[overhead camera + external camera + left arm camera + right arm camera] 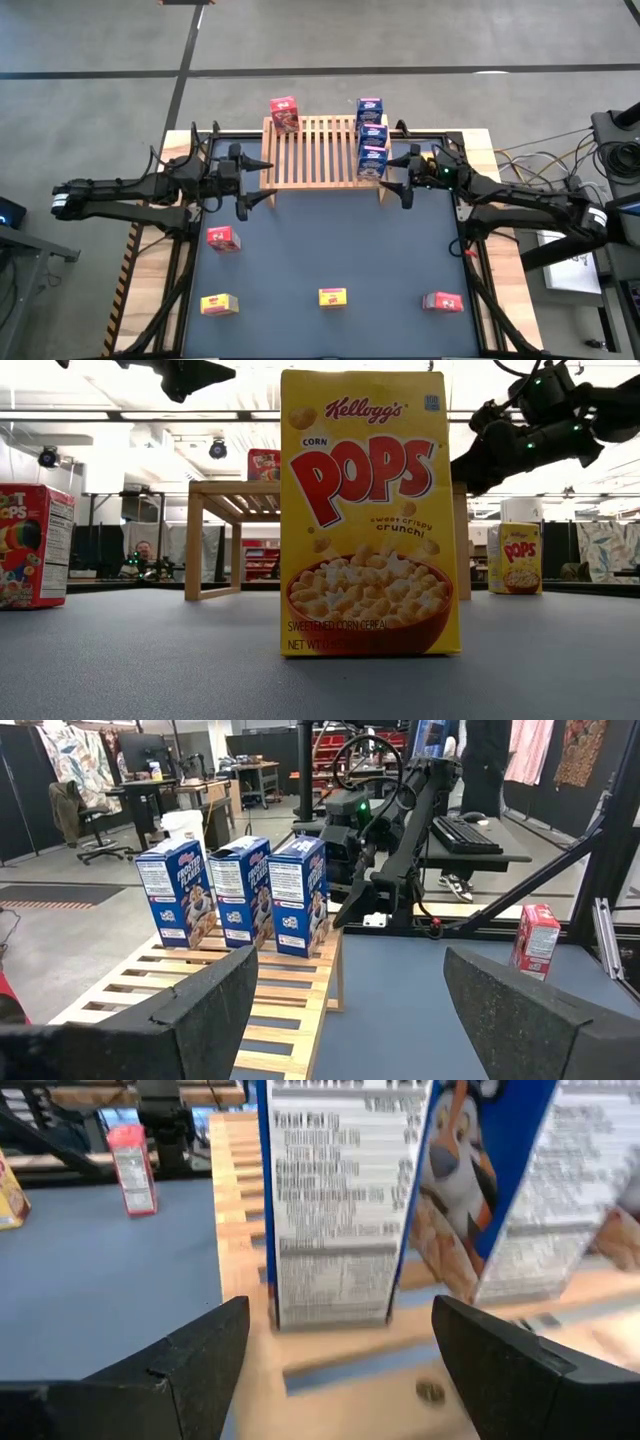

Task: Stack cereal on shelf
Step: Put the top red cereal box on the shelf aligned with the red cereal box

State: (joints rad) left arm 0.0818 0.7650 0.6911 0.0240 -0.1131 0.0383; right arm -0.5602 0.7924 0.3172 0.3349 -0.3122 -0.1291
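Both grippers' fingers wide, empty. Red cereal box (222, 238) on desk (330, 250): likely light, thin card, crushable; pinch narrow sides mid-height.

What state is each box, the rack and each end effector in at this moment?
Three blue cereal boxes: upright in a row on the rack's right side.
Red cereal box at the rack's back-left corner: on the rack.
Two red and two yellow cereal boxes: on the dark mat, not yet stacked.
Light slatted wooden rack: standing, mostly bare.
Left end effector: open, empty.
Right end effector: open, empty, beside the nearest blue box.
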